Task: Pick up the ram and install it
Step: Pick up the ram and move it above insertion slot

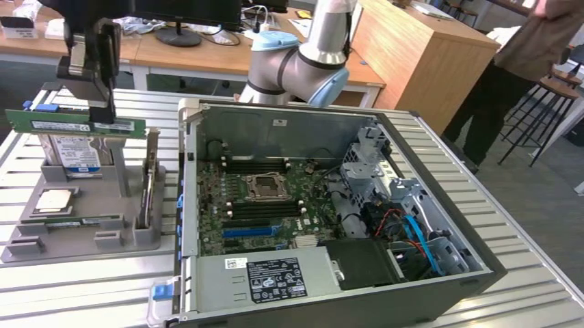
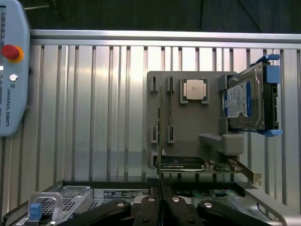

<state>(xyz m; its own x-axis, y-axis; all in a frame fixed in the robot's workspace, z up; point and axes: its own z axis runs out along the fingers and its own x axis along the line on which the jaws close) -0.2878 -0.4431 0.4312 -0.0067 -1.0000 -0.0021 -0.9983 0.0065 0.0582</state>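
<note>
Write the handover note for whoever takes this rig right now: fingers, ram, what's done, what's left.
Gripper: fingers shut on the ram, gripping its upper edge; the stick hangs level.
Ram: in the air above the grey holder, at the exterior view's left, apart from the open case.
A second stick stands on edge in the holder.
Done: pick-up.
Left: install; the ram is not yet at the memory slots in the case.
</note>
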